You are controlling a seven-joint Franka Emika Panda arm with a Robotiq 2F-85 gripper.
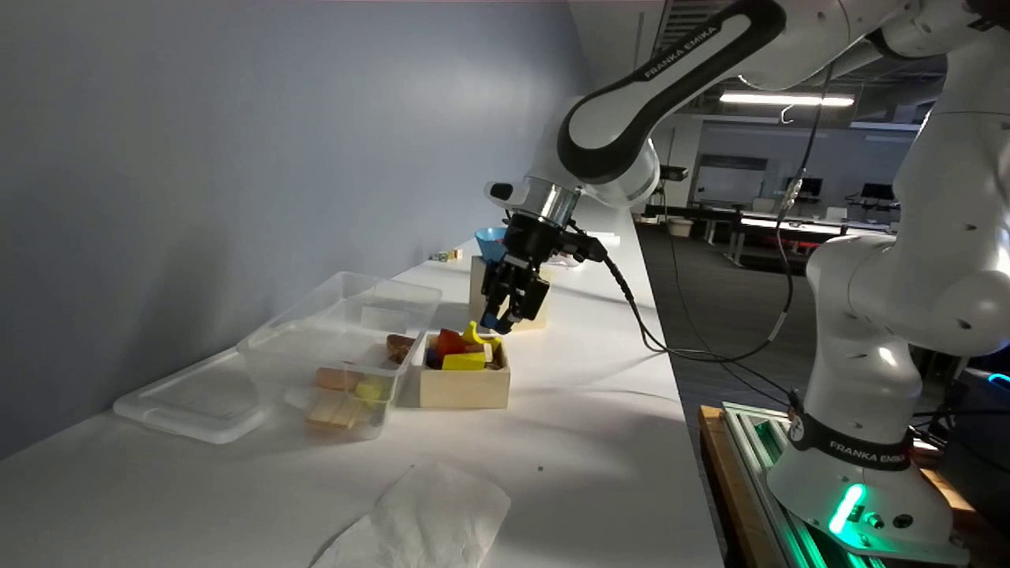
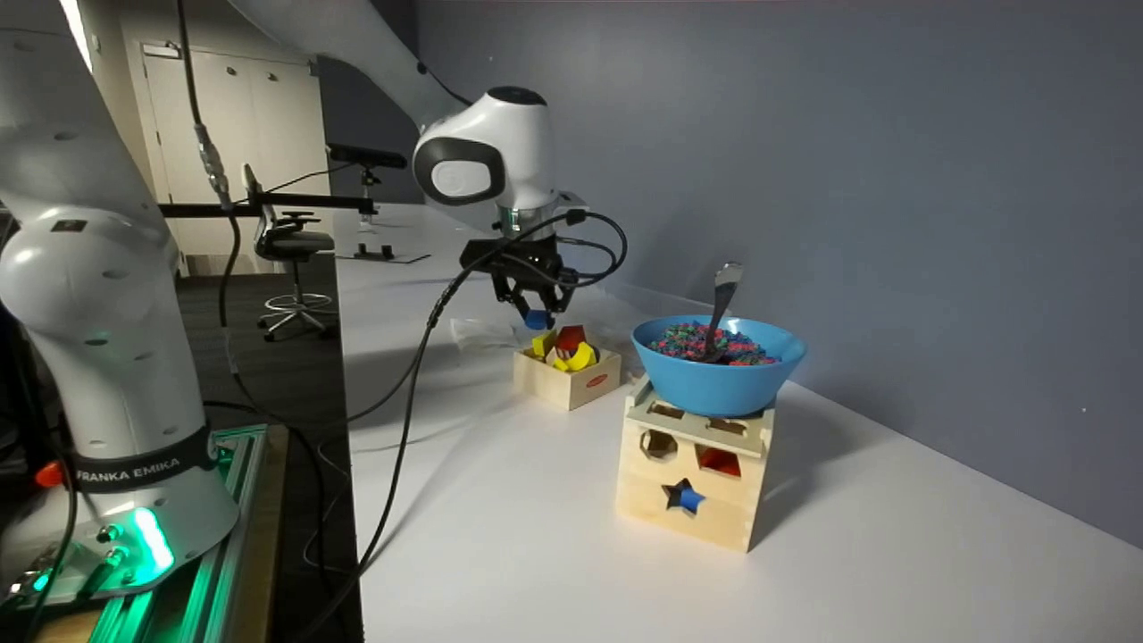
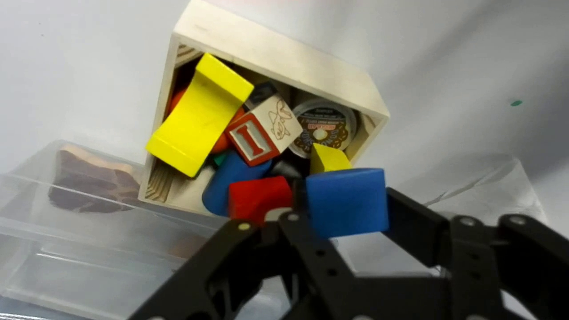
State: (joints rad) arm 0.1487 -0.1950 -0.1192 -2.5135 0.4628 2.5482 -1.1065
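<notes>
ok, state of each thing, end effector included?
Blue boxy block: gripped, raised
Black two-fingered end effector: closed on it
Small pale wooden box: open, loaded
Clear plastic bin: open, partly filled
Translucent plastic lid: lying flat
Round blue plastic bowl: upright, partly filled
Metal utensil: leaning in bowl
Pale wooden shape-sorter: upright, under bowl
White thin sheet: crumpled

Bent arm (image 1: 631,110), claw (image 3: 346,202) downward, partly closed

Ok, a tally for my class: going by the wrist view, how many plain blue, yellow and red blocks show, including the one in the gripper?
Blue: 2 (blue block in the gripper, blue cylinder in the wooden box)
Yellow: 2 (yellow arched block, partly hidden yellow wedge)
Red: 1 (partly hidden red block)
Total: 5
</notes>
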